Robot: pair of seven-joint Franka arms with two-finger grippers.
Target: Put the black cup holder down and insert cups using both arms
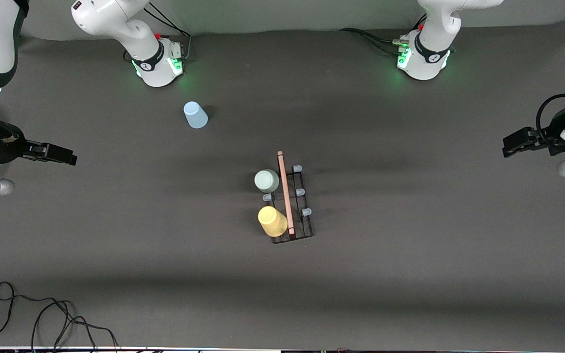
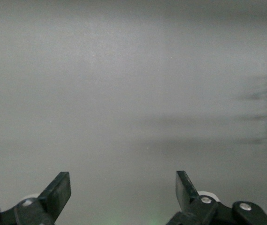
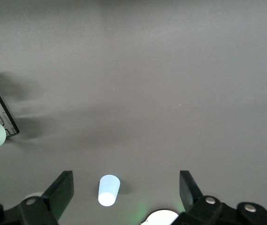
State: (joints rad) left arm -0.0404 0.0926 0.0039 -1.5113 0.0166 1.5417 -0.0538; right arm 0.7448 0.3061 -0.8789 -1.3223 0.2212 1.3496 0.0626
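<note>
The desk (image 1: 410,274) carries the black cup holder (image 1: 298,230) at its middle, well apart from both grippers, so either arm can reach it. The left gripper (image 1: 506,147) and the right gripper (image 1: 72,158) wait at the desk's two ends, both with jaws wide and empty. The grey-green cup (image 1: 267,180) and yellow cup (image 1: 272,221) sit upside down on prongs. The light blue cup (image 1: 195,115) stands alone, nearest the right gripper, probably its next target.

L hand (image 1: 507,147) open, R hand (image 1: 69,157) open, both arms waiting at table ends
</note>
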